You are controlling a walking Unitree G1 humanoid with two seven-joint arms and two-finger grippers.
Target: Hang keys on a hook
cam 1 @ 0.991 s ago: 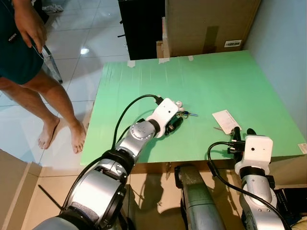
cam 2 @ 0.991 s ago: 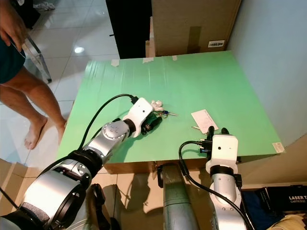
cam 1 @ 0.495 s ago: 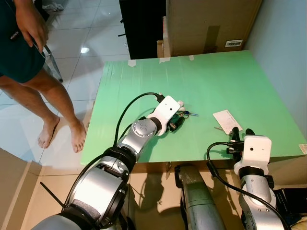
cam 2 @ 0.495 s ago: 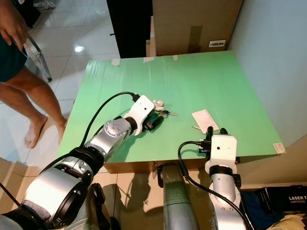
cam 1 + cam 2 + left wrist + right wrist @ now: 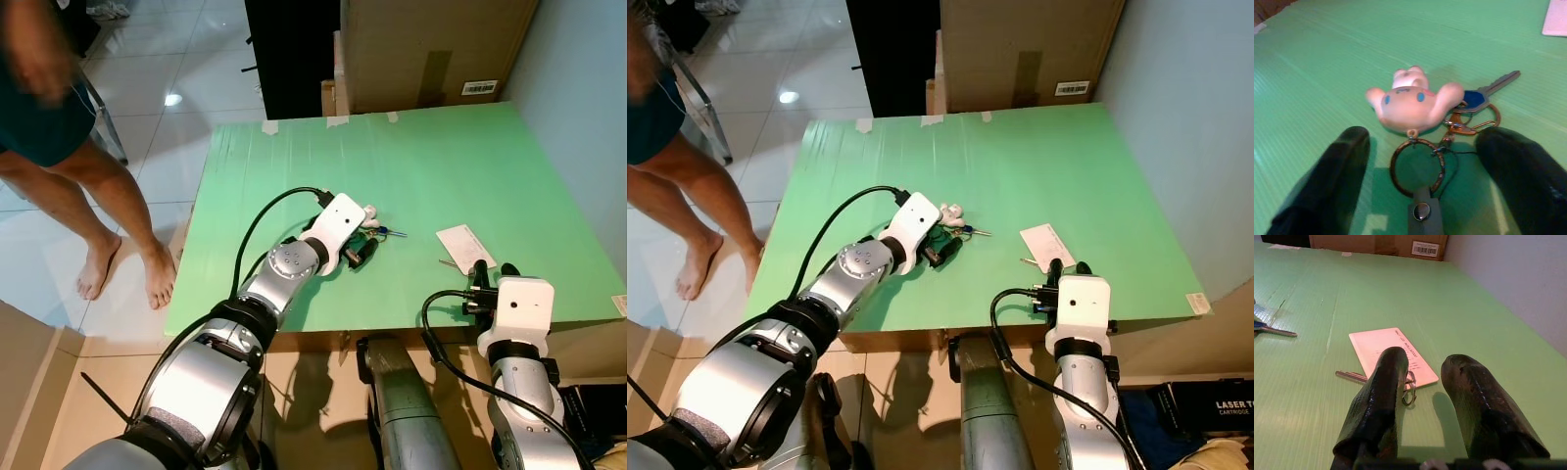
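Note:
A key bunch [image 5: 378, 231] lies mid-table on the green table [image 5: 441, 157]: a white plush charm [image 5: 1408, 100], a blue-headed key [image 5: 1476, 97], a gold clip and a dark ring [image 5: 1417, 166]. My left gripper [image 5: 360, 251] rests low on the table right at the bunch, open, with one finger on each side of the ring [image 5: 1422, 147]. My right gripper [image 5: 495, 270] sits at the table's front right edge, open and holding nothing, just short of a white tag [image 5: 1376, 345] with a small key and ring.
A person with bare legs [image 5: 93, 196] stands on the tiled floor left of the table. A cardboard box [image 5: 431, 49] and a black cabinet [image 5: 289, 54] stand behind the table's far edge. A wall runs along the right side.
My left gripper has crept a little closer to the key bunch. The person's hand at top left has moved and is blurred. The right arm is still.

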